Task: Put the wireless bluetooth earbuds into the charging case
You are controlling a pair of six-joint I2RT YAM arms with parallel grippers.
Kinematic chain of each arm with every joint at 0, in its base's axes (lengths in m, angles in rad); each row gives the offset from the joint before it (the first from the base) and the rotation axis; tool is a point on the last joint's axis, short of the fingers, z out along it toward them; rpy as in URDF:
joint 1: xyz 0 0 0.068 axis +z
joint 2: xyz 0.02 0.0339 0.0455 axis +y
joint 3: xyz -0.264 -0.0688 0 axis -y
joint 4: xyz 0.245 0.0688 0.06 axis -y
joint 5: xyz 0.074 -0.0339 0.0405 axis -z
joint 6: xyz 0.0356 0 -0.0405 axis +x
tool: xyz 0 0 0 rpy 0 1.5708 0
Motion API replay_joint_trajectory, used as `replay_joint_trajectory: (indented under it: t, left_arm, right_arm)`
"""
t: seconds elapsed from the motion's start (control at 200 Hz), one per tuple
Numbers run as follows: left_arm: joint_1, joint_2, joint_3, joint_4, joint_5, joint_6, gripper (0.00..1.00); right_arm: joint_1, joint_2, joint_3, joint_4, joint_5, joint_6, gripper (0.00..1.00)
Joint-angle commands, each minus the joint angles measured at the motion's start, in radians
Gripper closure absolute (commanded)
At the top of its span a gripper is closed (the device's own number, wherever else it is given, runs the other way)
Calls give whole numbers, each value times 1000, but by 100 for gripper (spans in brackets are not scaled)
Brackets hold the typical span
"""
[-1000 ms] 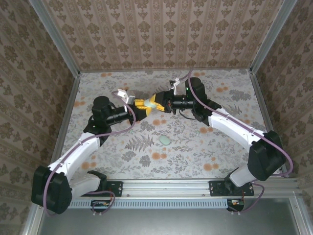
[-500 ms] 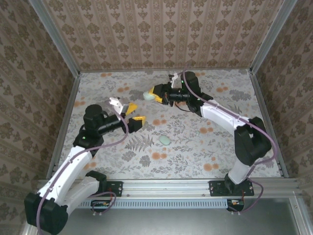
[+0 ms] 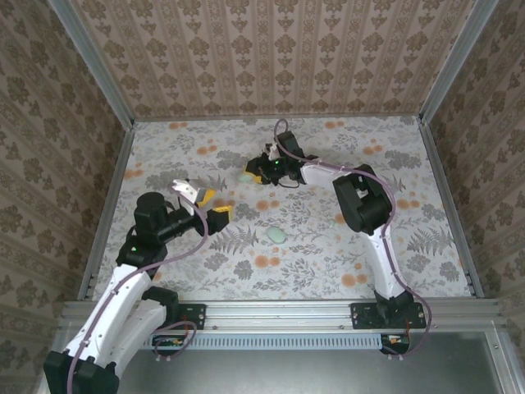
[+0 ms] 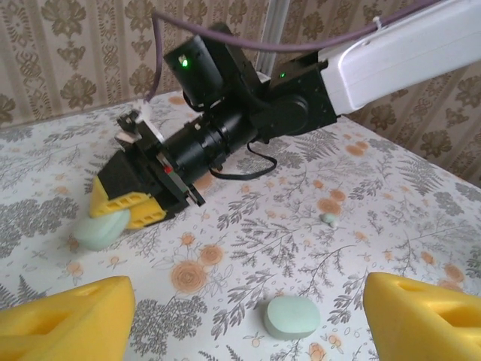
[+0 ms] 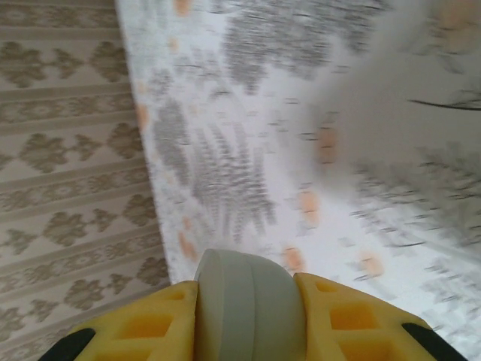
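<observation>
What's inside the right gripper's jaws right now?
A pale green case, pinched between the right gripper's yellow fingers. The fingers cover its two flat sides, and what it contains cannot be seen.

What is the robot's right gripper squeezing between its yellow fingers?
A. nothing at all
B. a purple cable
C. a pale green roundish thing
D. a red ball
C: the right gripper has its yellow fingers closed on either side of a pale green roundish thing.
</observation>
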State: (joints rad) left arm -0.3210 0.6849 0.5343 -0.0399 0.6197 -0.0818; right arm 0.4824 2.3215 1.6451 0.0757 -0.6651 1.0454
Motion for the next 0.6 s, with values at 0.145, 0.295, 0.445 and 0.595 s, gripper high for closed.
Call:
replay_joint_trajectory:
  t: [0.145,0.295,0.445,0.595]
  left_arm:
    - [23,-10,-34,10,-15,-10,20]
    - [27,-2,-38,16,-9,-10,20]
    - [28,-3,-43,18,-6,-9,20]
    - [28,2,-44,25,-5,-9,20]
  right_arm:
    - [-5,54,47,-54,18,-111,75]
    - [-14,53,43,-99,33,-150,61]
    - [-16,8,20,-156,66,-199,48]
    - [-18,-57,-9,-221,124,-246,43]
